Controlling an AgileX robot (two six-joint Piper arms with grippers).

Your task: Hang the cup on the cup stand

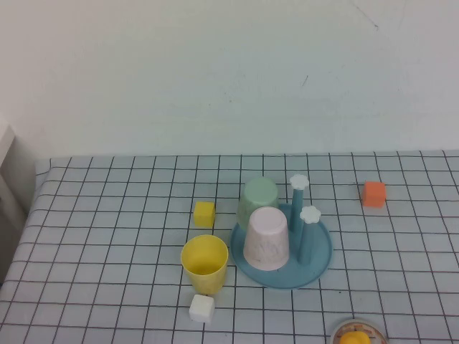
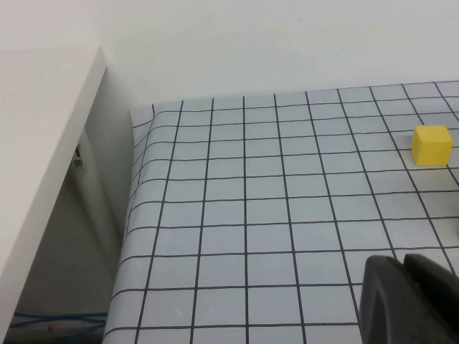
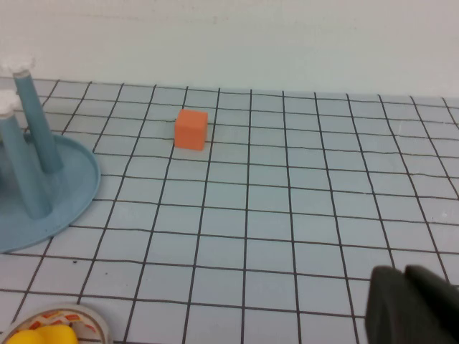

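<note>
Gridded cloth covers your table (image 1: 107,265). Your left gripper (image 2: 405,301) and right gripper (image 3: 409,304) are raised at the near edge, both closed, holding nothing. Your yellow cup (image 1: 204,264) stands upright just left of the cup stand (image 1: 315,261), well apart from both.

Both grippers hovering high, jaws closed.
The left gripper (image 2: 403,297) and the right gripper (image 3: 410,304) are each raised well above the table, holding nothing.
</note>
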